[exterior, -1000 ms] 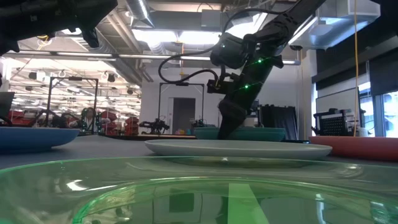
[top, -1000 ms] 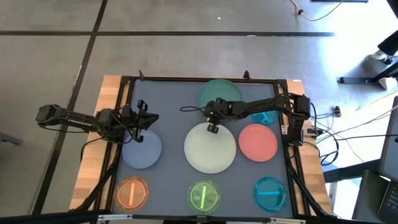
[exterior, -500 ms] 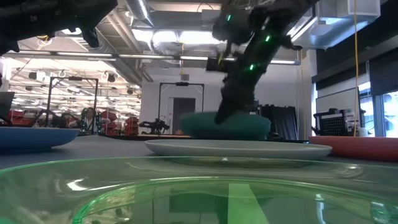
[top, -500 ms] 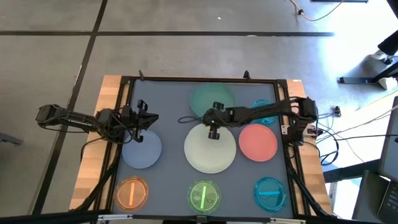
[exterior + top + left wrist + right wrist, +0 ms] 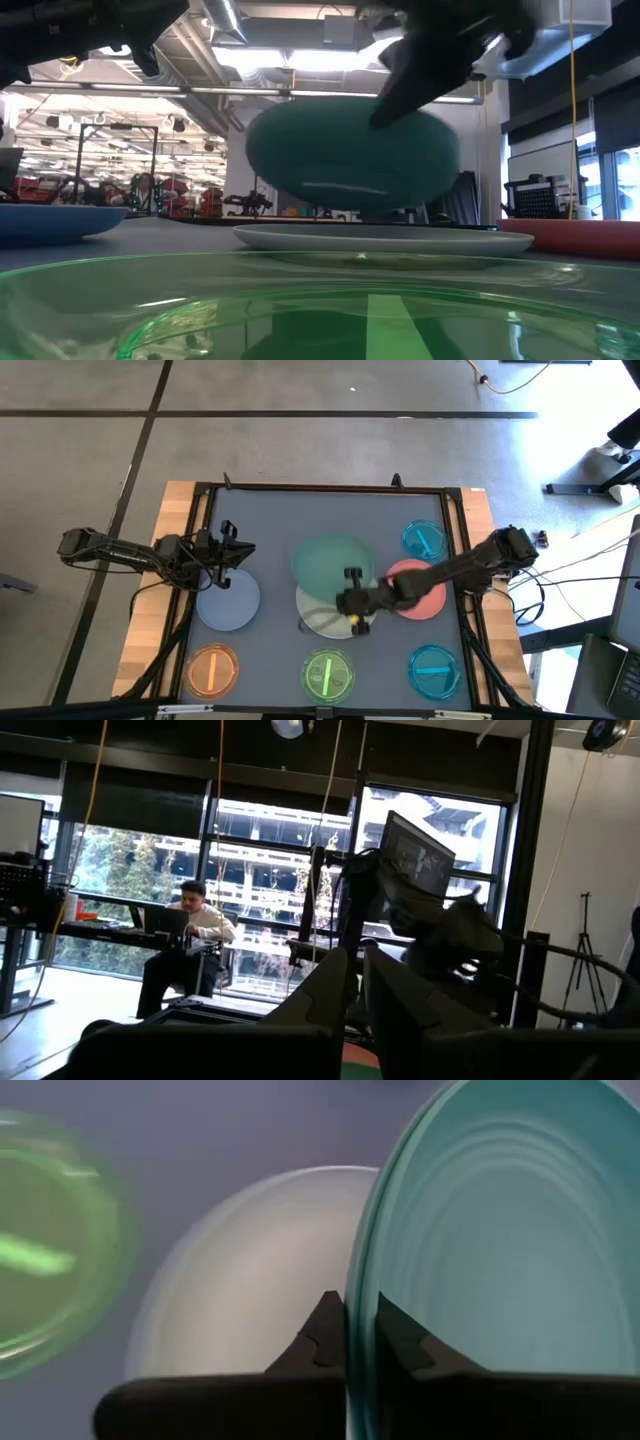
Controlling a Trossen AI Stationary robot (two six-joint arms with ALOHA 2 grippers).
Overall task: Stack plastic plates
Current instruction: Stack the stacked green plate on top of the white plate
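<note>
My right gripper [image 5: 350,596] [image 5: 352,1320] is shut on a large green plate [image 5: 328,558] [image 5: 350,155], raised above the far part of the cream-white plate [image 5: 338,622] [image 5: 380,238] [image 5: 250,1280], which lies flat mid-table. My left gripper [image 5: 236,548] [image 5: 355,982] hovers shut over the far rim of the blue-grey plate [image 5: 228,604] [image 5: 50,220]. The salmon-pink plate [image 5: 425,592] lies to the right of the cream one. Two small cyan plates [image 5: 424,540] [image 5: 435,670], a bright green one [image 5: 328,676] [image 5: 300,310] and an orange one [image 5: 212,670] lie flat around them. My right gripper pinches the green plate's near rim [image 5: 358,1312] between its two fingers [image 5: 320,1330], one on each face. The fingers come from the table's right side. The plate is lifted clear and tilted, its underside [image 5: 350,190] turned toward the near edge.
The dark mat is bounded by a black frame [image 5: 200,500] with wooden strips on its left and right. Bare mat shows at the far left [image 5: 260,520] and between the near-row plates. A person sits at a desk [image 5: 190,935] in the room beyond.
My right gripper moved from the table's far middle toward the near edge and upward, closing on the green plate. The green plate first slid along the table, then rose clear, tipped up and now hangs above the cream-white plate.
</note>
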